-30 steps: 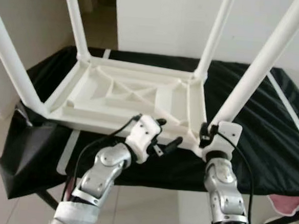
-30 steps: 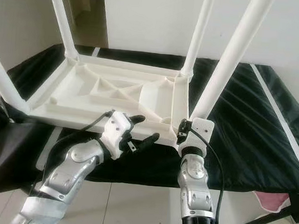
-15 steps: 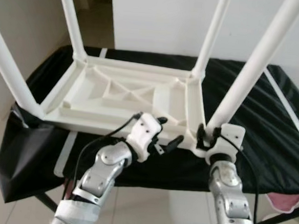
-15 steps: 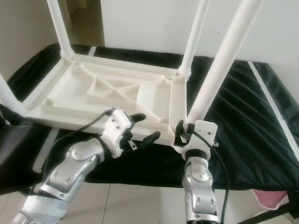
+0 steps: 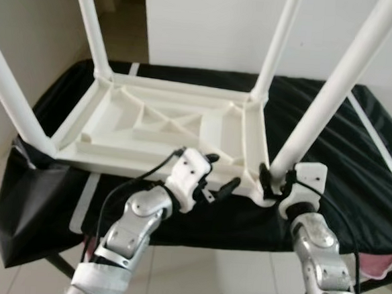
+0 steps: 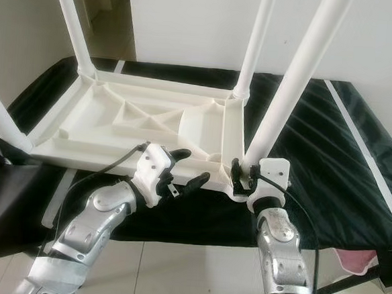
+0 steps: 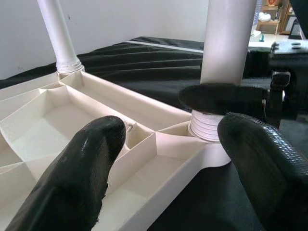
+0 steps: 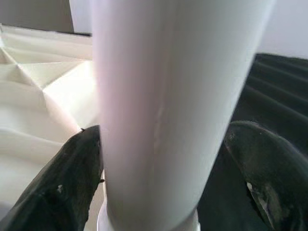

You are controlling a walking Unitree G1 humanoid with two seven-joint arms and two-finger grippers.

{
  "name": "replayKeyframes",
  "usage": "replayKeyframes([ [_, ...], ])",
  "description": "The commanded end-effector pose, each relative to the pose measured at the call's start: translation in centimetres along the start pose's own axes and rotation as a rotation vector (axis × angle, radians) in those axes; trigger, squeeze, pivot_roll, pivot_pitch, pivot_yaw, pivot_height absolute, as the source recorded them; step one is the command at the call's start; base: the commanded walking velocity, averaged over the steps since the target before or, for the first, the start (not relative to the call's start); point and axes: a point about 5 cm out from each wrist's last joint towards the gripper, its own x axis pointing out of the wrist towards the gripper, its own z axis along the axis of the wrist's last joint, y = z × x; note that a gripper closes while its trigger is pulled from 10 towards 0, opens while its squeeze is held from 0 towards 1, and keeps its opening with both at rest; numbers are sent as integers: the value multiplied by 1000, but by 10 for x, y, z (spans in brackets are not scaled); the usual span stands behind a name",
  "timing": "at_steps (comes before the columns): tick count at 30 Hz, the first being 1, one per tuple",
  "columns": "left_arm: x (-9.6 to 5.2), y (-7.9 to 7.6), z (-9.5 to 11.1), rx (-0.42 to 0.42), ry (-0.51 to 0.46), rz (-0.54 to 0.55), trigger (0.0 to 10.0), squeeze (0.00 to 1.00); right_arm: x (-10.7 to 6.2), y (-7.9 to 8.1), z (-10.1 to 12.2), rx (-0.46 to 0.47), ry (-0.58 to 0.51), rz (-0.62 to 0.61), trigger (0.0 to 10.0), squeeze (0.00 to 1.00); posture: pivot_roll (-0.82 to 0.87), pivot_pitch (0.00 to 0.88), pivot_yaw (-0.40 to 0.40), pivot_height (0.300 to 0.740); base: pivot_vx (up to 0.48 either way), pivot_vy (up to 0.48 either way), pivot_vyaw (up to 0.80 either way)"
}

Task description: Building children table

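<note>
A white plastic children's table (image 5: pixel 150 123) lies upside down on a black-covered surface, its four legs pointing up. My right gripper (image 5: pixel 273 181) is at the base of the near right leg (image 5: pixel 320 108). In the right wrist view its fingers (image 8: pixel 72 187) close on either side of that leg (image 8: pixel 163 96), just above the socket. My left gripper (image 5: pixel 221 172) is open at the table's near edge, left of that corner. Its fingers (image 7: pixel 91 154) are spread over the ribbed underside and hold nothing.
The black cloth (image 5: pixel 356 165) covers a work table that extends to the right and behind. A loose fold of the cloth hangs off its left end. Something pink (image 5: pixel 384 268) sits low on the right. A white wall stands behind, with tiled floor below.
My right arm has swung to the right, its wrist turning around the base of the near right leg. The left gripper has hardly moved and is still open.
</note>
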Motion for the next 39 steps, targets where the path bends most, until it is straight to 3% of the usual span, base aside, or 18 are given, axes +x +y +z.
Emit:
replayKeyframes([
  [1, -1, -1, 3, 11, 1, -20, 10000, 0, 3, -2, 2, -16, -7, 84, 10000, 0, -40, 22, -19, 740, 0, 0, 0],
  [12, -3, -1, 4, 19, 2, -37, 10000, 0, 1, -13, -4, -90, 73, 349, 10000, 0, -31, 2, -9, 740, 0, 0, 0],
  [13, -2, -1, 5, 21, 1, -42, 10000, 0, 1, -13, -6, -90, 90, 376, 8784, 0, -33, 0, -5, 740, 0, 0, 0],
  [16, -2, -1, 5, 22, 0, -45, 10000, 0, 1, -13, -7, -90, 100, 391, 8784, 0, -33, 0, -5, 740, 0, 0, 0],
  [17, -2, -2, 5, 22, 0, -48, 10000, 0, 1, -12, -10, -94, 112, 412, 3843, 0, -34, 0, -2, 740, 0, 0, 0],
  [18, -1, -2, 5, 23, -2, -53, 10000, 0, 2, -11, -13, -104, 122, 424, 0, 0, -35, 0, 0, 740, 0, 0, 0],
  [29, 1, -6, 6, 17, -5, -67, 10000, 0, 3, -11, -21, -115, 146, 468, 0, 0, -36, 0, -8, 740, 0, 0, 0],
  [30, 1, -6, 6, 15, -6, -67, 10000, 0, 3, -12, -22, -113, 149, 470, 9098, 0, -36, 0, -8, 740, 0, 0, 0],
  [31, 1, -6, 5, 14, -6, -68, 10000, 0, 3, -12, -22, -107, 148, 459, 10000, 0, -38, 0, -10, 740, 0, 0, 0],
  [39, 1, -7, 4, 11, -6, -67, 10000, 0, 4, -15, -21, -72, 132, 353, 10000, 0, -41, 0, -18, 740, 0, 0, 0],
])
